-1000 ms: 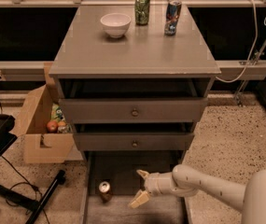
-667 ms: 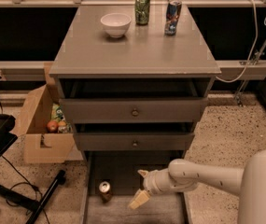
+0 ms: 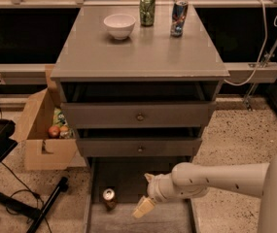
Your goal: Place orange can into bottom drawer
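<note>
— Where is the orange can (image 3: 109,198) to be found?
— It is seen standing upright on the floor of the bottom drawer (image 3: 128,223), which is pulled out from under the cabinet. The can is set close to the drawer's left rail, with its silver top turned up.
— And the gripper (image 3: 145,193)?
— It is held over the same drawer, to the right of the can and apart from it. No contact between the two is seen. The fingers (image 3: 143,207) are spread, one pointed up and to the left, the other down and to the left, and nothing is gripped between them.
— How is the arm (image 3: 211,178) placed?
— It is reached in low from the right edge, just below the front of the middle drawer (image 3: 139,147).
— What is shown of the upper drawers?
— A round knob is shown on the middle drawer and on the top drawer (image 3: 138,114), and a dark gap is seen above each front.
— What is kept on the cabinet top (image 3: 143,57)?
— A white bowl (image 3: 119,25), a green can (image 3: 147,9) and a blue-and-red can (image 3: 179,18) are lined up near its far edge.
— And beside the cabinet?
— A cardboard box (image 3: 36,135) is set on the floor at its left, with a few small things inside.
</note>
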Controlling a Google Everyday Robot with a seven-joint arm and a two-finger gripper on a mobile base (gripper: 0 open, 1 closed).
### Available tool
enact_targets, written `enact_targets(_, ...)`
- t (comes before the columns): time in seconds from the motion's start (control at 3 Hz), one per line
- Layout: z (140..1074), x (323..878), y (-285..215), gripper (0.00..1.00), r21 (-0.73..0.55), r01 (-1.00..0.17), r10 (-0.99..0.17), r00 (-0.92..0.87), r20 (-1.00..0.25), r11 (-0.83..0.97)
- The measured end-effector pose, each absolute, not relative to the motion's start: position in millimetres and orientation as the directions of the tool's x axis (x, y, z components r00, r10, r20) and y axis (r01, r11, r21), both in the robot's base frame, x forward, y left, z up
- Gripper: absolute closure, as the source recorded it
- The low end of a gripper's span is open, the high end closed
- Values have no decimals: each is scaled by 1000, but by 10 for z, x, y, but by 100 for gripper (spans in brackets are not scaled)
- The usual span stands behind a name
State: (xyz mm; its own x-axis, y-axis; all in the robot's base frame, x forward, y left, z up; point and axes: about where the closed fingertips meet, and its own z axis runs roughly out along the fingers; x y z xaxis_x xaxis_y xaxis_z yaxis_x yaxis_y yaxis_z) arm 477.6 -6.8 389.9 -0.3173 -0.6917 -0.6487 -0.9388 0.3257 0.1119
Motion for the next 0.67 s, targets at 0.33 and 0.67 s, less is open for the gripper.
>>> enact_targets(0.33,3906,4826,-80,0,96,-940,-705,-309,-638,326)
enact_targets(0.67,3959,4834,-329,0,51,-936,-753,-312,-579,349)
